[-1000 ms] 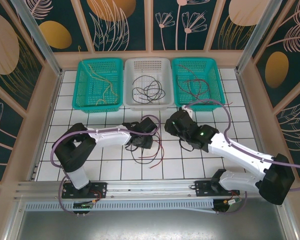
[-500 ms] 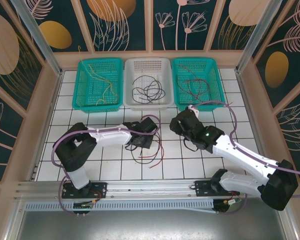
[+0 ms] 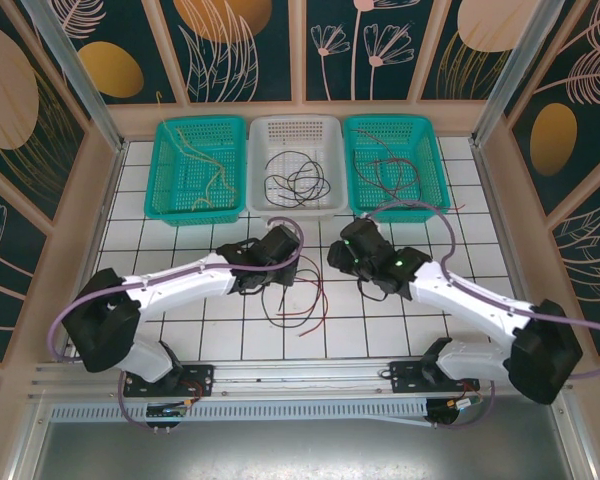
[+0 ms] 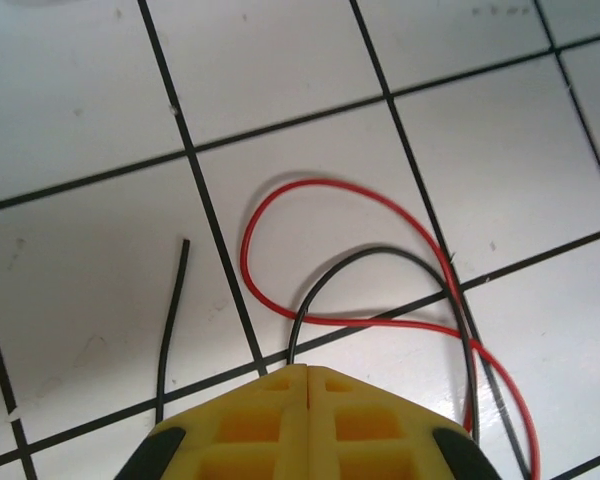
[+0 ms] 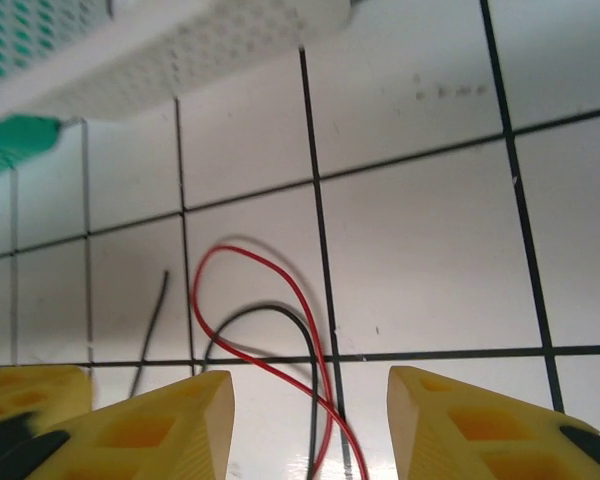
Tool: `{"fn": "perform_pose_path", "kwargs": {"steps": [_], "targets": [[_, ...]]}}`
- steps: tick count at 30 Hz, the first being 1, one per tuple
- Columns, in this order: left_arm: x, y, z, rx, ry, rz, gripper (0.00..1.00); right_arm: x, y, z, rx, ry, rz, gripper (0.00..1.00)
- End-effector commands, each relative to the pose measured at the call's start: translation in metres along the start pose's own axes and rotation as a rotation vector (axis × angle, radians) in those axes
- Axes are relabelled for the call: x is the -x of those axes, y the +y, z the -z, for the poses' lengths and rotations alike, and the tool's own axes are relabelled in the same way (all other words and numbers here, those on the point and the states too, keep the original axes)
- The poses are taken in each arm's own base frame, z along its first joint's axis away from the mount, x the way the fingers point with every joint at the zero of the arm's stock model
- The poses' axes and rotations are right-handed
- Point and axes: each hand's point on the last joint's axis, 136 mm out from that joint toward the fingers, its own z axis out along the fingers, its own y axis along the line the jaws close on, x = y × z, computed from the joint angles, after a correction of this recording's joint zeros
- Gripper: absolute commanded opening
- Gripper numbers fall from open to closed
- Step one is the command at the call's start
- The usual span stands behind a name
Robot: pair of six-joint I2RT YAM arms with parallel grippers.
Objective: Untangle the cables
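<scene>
Separating crossed red cable (image 4: 310,182) and black cable (image 4: 380,252) at the worktop's (image 3: 210,320) middle: left gripper (image 4: 308,372) is rising, closed tight at the black end, hold uncertain. Right gripper (image 5: 305,385), hovering with jaws apart and empty, should be pinching red alone.

A red cable (image 4: 310,181) and a black cable (image 4: 375,250) on white, black-gridded tiles (image 4: 80,100).

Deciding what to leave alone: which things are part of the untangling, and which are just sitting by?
In play: red cable and black cable, crossed over each other; left gripper, shut; right gripper, open.
Sitting by: left teal basket, white basket, right teal basket.
</scene>
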Motion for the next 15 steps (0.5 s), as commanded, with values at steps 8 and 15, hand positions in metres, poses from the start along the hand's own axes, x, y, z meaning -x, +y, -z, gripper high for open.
{"fn": "perform_pose_path", "kwargs": {"steps": [8,15], "targets": [[0.051,0.035,0.066,-0.045,-0.284,0.206,0.00,-0.012,0.017,-0.057,-0.078,0.120,0.154,0.36],[0.062,0.051,0.095,-0.048,-0.389,0.274,0.00,-0.024,0.024,-0.110,-0.134,0.225,0.285,0.32]]}}
